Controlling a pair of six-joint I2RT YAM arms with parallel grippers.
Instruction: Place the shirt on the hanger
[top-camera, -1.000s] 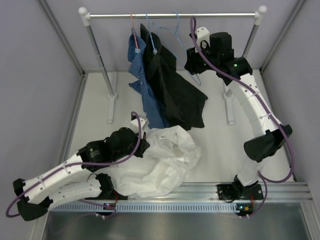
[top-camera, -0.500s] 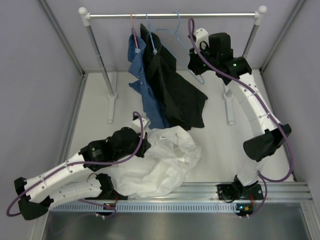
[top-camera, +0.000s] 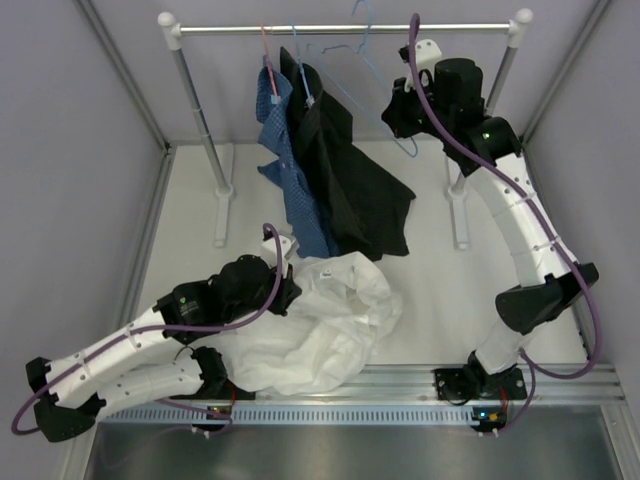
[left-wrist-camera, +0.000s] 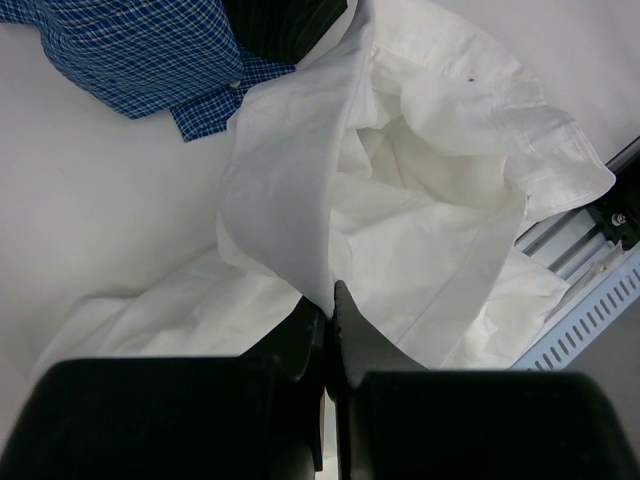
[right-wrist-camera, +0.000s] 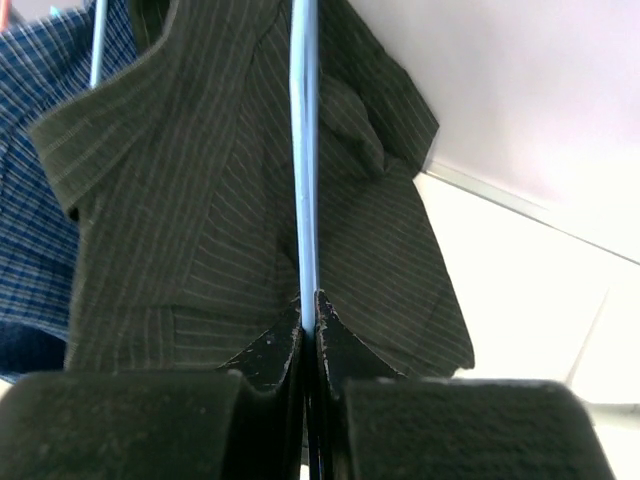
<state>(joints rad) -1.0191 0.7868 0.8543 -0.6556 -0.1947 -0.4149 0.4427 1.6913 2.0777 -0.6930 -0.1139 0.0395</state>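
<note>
Your right pincer is closed tight on the thin light-blue wire hanger. In the wrist view the wire runs straight out from the tips toward 12 o'clock, across the dark striped shirt behind it. From above, the hook seems to stand just over the metal rail, though the view is too poor to be sure. The large white collared shirt lies crumpled on the surface at about 7 o'clock from that pincer, well apart. Your left pincer is the nearer one, shut on a fold of it. The right arm is stretched high and far, and the left arm lies folded low.
</note>
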